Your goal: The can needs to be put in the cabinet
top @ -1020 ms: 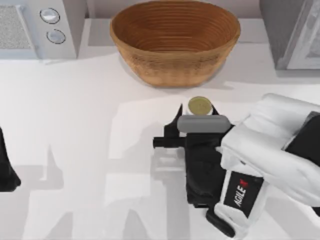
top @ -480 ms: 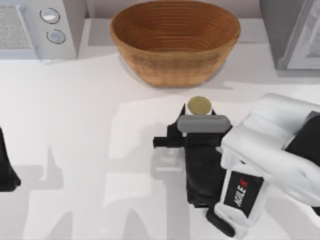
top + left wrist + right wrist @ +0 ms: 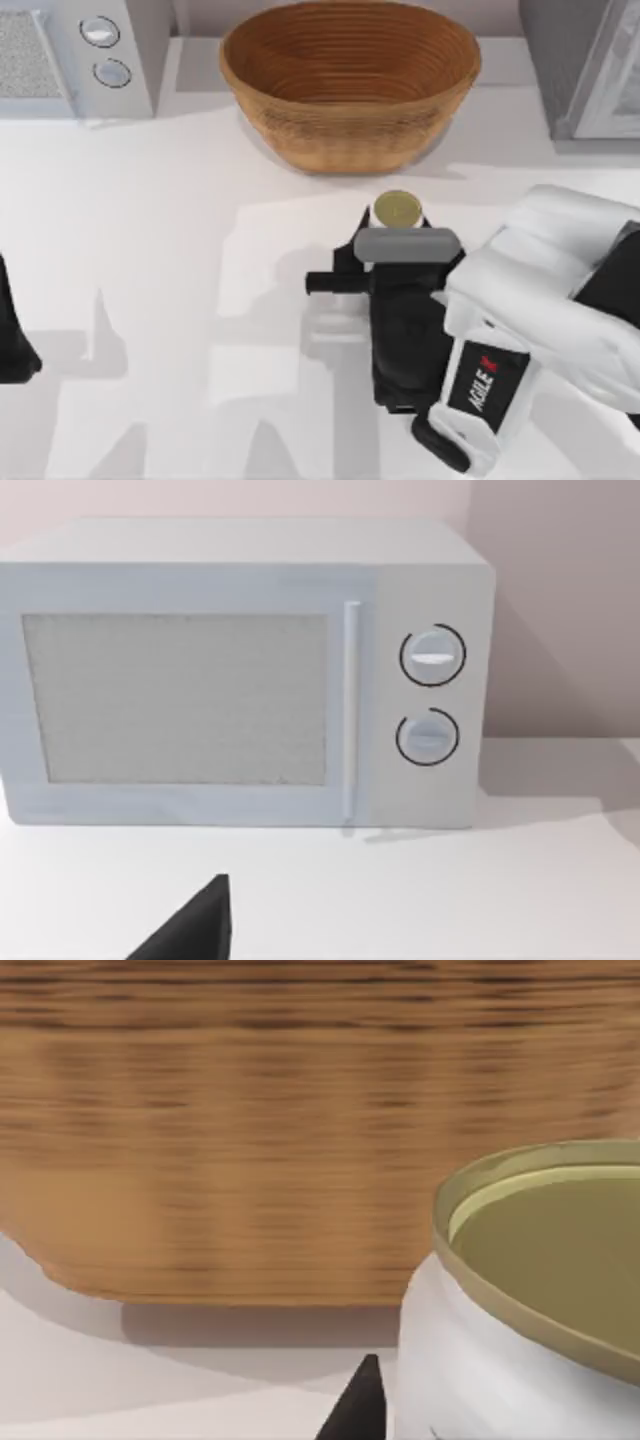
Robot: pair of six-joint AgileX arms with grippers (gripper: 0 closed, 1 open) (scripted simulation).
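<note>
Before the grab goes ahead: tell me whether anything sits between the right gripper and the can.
Nothing visible does. The right gripper sits right at the can, with bare table around them. The basket stands beyond the can, not between. The left arm rests at the table's left edge.

can (image 3: 398,210): dull gold top, white side | basket (image 3: 350,80): tan-brown woven ribbing | microwave (image 3: 240,675): pale grey, speckled grey door panel, two white dials | table (image 3: 150,250): white | right arm (image 3: 530,330): white shell, black wrist, red-white lettering
</note>
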